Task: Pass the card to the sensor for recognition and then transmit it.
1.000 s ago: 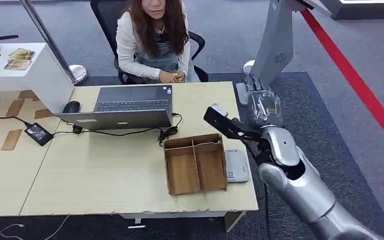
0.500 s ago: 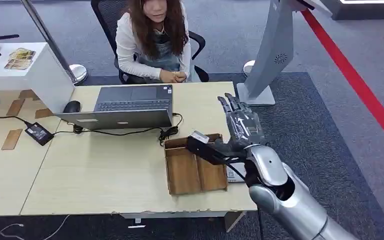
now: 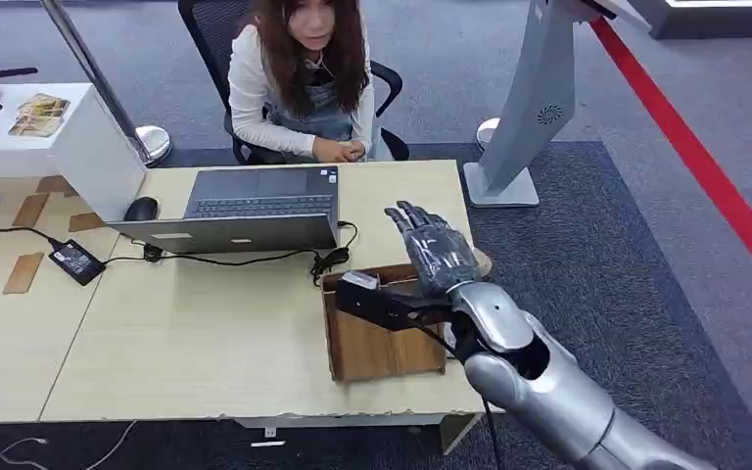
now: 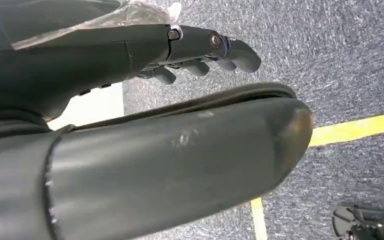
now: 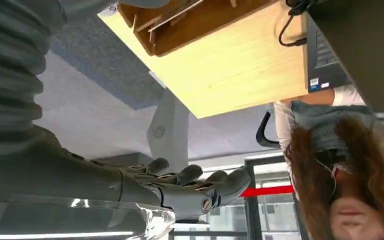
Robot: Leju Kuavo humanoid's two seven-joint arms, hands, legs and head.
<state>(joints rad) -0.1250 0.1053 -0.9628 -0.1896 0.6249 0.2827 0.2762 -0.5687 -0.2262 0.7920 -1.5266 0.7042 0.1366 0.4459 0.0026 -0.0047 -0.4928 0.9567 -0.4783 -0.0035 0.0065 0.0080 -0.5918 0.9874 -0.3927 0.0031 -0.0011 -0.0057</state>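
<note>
The right hand [image 3: 435,257] hovers over the wooden tray [image 3: 372,343], fingers spread, holding nothing. Its arm hides most of the sensor beside the tray; no card can be made out.

1 laptop [image 3: 255,206], 1 tray [image 3: 382,338], 1 mouse [image 3: 141,209].

Grey-blue carpet [image 3: 627,245] with a red stripe [image 3: 705,166] covers the floor; a pale wooden counter [image 3: 206,343] fronts a black office chair [image 3: 206,29] and a white cabinet [image 3: 69,147].

- My right hand [image 3: 435,257] and forearm cover the back of the wooden tray's [image 3: 357,345] right compartment and most of whatever lies beside it.
- I cannot find the card; nothing visible tells where it is.
- Laptop [image 3: 245,209] screen faces away from me.
</note>
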